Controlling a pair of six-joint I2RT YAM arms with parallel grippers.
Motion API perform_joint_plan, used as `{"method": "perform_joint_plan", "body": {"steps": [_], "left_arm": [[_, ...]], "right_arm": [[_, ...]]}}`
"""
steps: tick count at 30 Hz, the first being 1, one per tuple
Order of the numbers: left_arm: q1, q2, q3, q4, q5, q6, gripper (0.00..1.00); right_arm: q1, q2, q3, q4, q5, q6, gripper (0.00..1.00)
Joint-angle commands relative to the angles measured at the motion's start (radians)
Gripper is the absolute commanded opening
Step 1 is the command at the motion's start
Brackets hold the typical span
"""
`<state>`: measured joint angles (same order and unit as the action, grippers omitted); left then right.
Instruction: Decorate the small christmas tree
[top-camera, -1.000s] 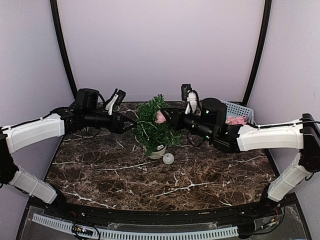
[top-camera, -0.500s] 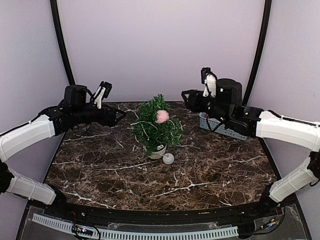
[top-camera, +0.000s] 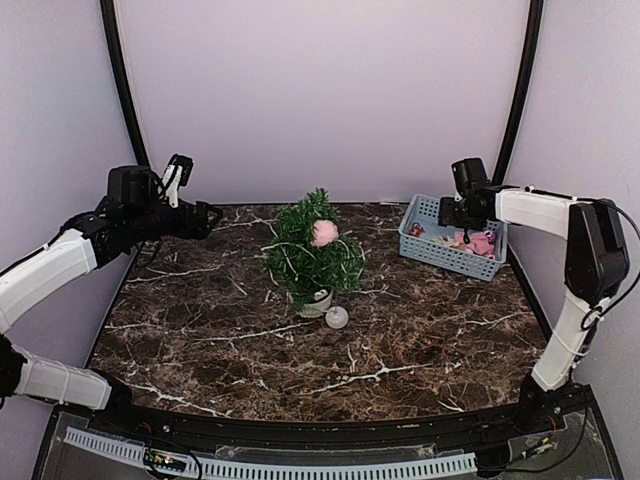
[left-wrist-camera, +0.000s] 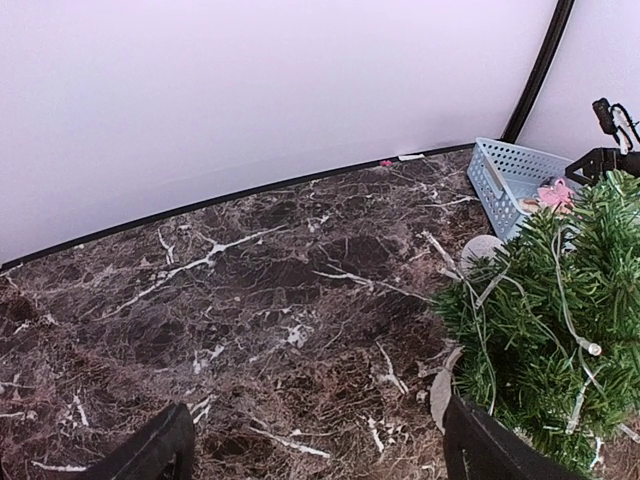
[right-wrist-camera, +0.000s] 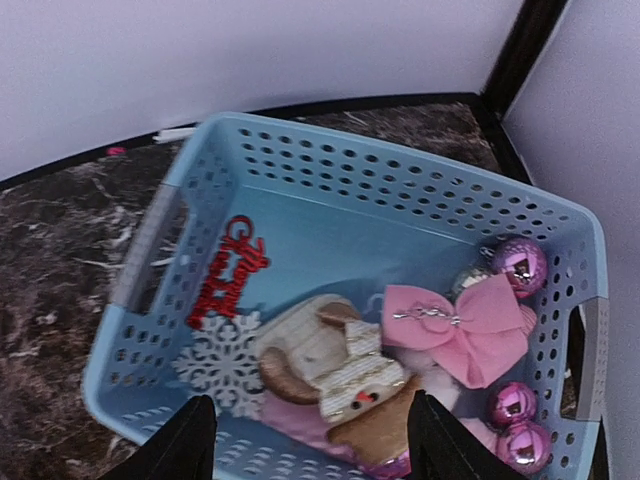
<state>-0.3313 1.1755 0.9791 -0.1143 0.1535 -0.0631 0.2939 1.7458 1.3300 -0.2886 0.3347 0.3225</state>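
On the veined marble worktop (top-camera: 200, 340), the small christmas tree (top-camera: 310, 260) stands mid-width, nearer the far edge. It looks light and tippy, with soft, springy needles, so it is best steadied by its stiff round white pot (top-camera: 318, 303). A perforated blue plastic basket (top-camera: 440, 260) in the far right corner holds a fabric bow (right-wrist-camera: 455, 325) and glossy baubles (right-wrist-camera: 519, 262). The left gripper (left-wrist-camera: 315, 455) and right gripper (right-wrist-camera: 312, 440) are both spread and empty, the right above the basket.

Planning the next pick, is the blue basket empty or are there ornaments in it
Not empty: the blue basket holds a pink bow, a white snowflake, red lettering and pink baubles.
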Motion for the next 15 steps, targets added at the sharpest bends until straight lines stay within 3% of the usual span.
{"method": "perform_joint_plan", "body": {"steps": [1,7,15], "left_arm": [[0.0,-0.01,0.016,-0.019,-0.017,0.009,0.88],[0.0,0.003,0.019,-0.022,-0.01,0.006,0.88],[0.0,0.021,0.021,-0.023,-0.005,0.004,0.88]], "right_arm": [[-0.11,0.062,0.062,-0.061,0.009,-0.018,0.67],[-0.258,0.134,0.074,-0.041,-0.073,-0.033,0.66],[-0.346,0.205,0.112,-0.016,-0.201,-0.068,0.62]]}}
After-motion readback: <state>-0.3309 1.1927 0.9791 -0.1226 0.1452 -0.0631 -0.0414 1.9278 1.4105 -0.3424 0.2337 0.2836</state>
